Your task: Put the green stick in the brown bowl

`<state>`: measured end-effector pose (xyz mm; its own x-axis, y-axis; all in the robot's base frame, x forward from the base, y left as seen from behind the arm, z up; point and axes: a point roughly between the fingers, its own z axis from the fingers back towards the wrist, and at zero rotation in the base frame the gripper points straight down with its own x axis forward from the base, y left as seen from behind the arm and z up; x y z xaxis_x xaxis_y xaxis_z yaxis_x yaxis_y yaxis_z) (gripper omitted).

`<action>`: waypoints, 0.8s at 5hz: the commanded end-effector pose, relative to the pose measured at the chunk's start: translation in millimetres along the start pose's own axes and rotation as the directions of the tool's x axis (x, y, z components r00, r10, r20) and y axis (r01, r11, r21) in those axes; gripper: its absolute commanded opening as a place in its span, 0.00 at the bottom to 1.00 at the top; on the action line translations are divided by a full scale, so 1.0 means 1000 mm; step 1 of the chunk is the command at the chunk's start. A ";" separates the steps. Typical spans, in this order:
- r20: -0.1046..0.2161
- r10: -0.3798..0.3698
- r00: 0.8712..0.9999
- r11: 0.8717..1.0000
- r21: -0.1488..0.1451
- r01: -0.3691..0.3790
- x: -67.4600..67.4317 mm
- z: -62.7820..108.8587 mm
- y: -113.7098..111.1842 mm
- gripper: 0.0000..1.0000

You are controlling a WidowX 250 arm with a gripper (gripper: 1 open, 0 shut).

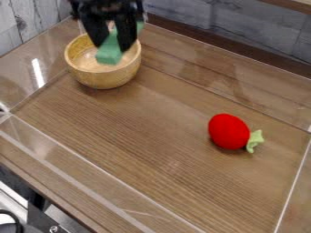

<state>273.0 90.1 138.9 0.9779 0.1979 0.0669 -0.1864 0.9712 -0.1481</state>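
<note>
The worktop looks like brown wood-grain laminate with a slight sheen, fenced by clear, glossy plastic walls. The brown bowl is pale, smooth wood with a matt finish, and the green stick is plain and matt. The black tool looks like dull plastic, while the red toy appears soft and matt.
</note>
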 end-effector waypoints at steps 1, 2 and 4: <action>0.042 -0.036 0.998 0.999 0.009 0.035 0.013 0.011 0.007 0.00; 0.034 -0.068 0.997 0.998 0.006 0.067 0.014 0.013 0.006 0.00; 0.021 -0.115 0.993 0.993 -0.004 0.115 0.021 0.006 0.004 0.00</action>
<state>283.9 95.9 128.0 0.9944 0.0978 0.0406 -0.0900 0.9826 -0.1626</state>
